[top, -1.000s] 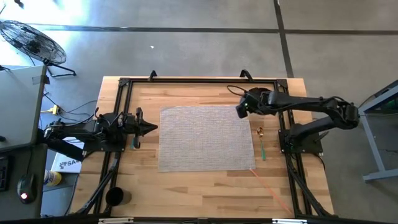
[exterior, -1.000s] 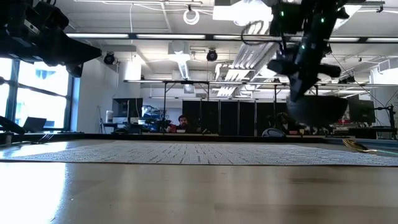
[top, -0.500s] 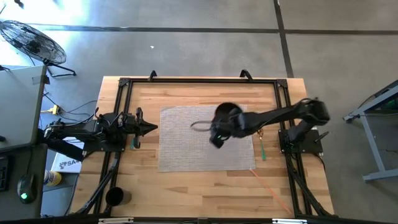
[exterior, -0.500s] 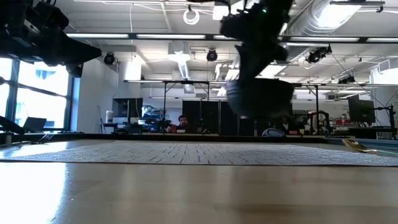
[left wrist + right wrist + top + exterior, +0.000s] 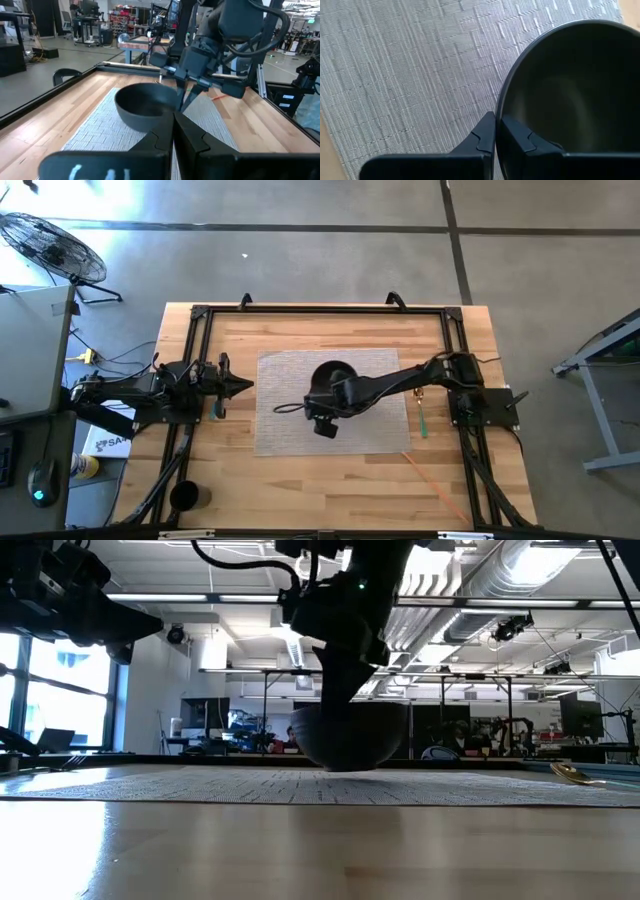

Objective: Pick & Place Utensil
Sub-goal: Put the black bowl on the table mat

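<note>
A dark bowl (image 5: 333, 376) was seen on the grey woven mat (image 5: 285, 425) at the middle of the wooden worktop (image 5: 230, 480), resting on the mat or just above it in the low view. The right pincer (image 5: 495, 131) was closed on the bowl's rim, one finger inside the rim and one outside, with the right arm stretched across the mat from the right side. In the left wrist view the same grip was seen at the right-hand edge of the bowl (image 5: 145, 105). A green-handled utensil (image 5: 423, 416) with a gold-coloured end lay on the bare wood just beside the mat's right edge, well apart from the bowl. The left pincer (image 5: 240, 386) was held shut and empty above the worktop's left side, pointing toward the mat.
</note>
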Controlling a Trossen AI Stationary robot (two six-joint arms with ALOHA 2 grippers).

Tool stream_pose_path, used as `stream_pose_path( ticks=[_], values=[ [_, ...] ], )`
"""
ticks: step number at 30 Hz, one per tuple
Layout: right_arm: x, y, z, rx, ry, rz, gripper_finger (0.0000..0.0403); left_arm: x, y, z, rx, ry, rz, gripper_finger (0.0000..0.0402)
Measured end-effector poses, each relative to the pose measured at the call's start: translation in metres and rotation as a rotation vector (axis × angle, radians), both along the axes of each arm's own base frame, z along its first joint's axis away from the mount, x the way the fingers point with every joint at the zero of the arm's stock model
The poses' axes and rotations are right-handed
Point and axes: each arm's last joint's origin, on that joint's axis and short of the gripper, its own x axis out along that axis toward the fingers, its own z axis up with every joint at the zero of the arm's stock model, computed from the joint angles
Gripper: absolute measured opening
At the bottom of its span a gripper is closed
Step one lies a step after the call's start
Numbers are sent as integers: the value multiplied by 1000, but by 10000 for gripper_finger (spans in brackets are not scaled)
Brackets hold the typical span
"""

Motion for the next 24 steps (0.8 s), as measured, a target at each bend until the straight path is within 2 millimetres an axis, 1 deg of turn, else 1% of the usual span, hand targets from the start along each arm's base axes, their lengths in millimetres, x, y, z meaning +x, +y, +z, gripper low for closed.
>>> stream_pose_path(
  ticks=[6,9,11,16,19,21,24],
  values=[
    [3,1,1,12,-26,22,7,0,0,0,0,0,0,8],
    [3,1,0,11,-30,23,11,0,0,0,0,0,0,8],
    [3,1,-3,4,-36,33,15,0,0,0,0,0,-1,8],
    [1,2,-17,56,-44,60,12,0,0,0,0,0,-1,8],
    [0,4,-18,35,-43,58,14,0,0,0,0,0,-1,8],
    [-1,7,-19,30,-38,80,25,0,0,0,0,0,-2,8],
    [-2,7,-20,43,-25,89,54,0,0,0,0,1,-3,8]
  ],
)
